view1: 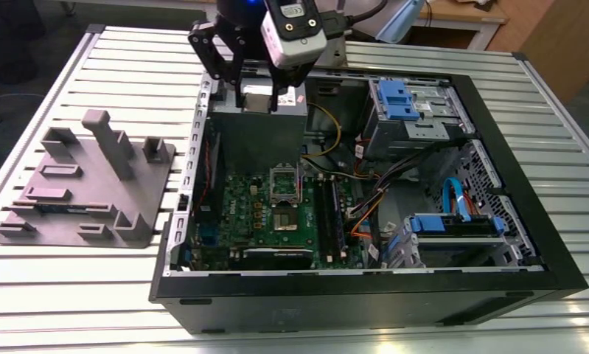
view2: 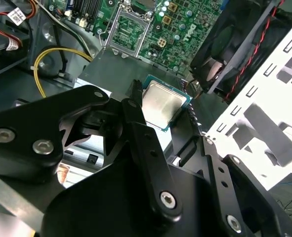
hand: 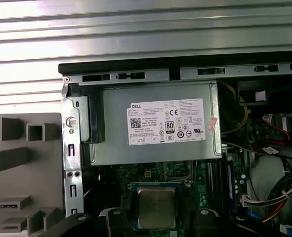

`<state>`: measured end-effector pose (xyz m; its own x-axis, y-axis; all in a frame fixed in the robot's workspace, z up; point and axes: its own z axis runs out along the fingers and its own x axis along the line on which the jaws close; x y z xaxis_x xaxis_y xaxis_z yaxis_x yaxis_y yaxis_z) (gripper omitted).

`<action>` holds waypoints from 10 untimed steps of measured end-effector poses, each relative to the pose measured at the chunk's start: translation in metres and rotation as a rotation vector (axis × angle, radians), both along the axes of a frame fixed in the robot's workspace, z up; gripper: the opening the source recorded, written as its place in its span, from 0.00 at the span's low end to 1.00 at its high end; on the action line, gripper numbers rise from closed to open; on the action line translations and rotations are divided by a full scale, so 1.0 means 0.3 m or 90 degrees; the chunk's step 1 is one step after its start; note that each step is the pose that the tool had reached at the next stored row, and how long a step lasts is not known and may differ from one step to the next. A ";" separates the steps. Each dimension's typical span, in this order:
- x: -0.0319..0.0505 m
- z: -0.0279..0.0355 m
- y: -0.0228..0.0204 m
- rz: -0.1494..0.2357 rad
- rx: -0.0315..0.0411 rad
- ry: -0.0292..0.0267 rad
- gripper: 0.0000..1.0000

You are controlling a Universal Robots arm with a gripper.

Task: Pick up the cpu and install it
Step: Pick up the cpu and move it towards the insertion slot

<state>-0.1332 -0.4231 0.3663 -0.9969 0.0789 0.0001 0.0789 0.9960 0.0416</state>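
Cpu (view2: 160, 101) pinched by its edges in gripper (view2: 164, 107), just over grey psu box (hand: 155, 98); thin-edge grip, so it may slip/tilt & drop onto box.

The case (view1: 373, 302) is open on top. The gripper (view1: 259, 103) holds the cpu (view2: 160, 101) up above the grey box (hand: 155, 123). The socket (view1: 285, 188) lies bare. The grey box sits just beside it; sticks (view1: 331, 214) and wires (view1: 373, 198) crowd the exterior view's right.
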 end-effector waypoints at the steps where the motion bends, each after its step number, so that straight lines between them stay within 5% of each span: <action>1: 0.003 0.000 0.000 0.000 0.0000 0.0000 0.47; 10: 0.024 0.000 0.000 0.000 -0.0001 0.0001 0.47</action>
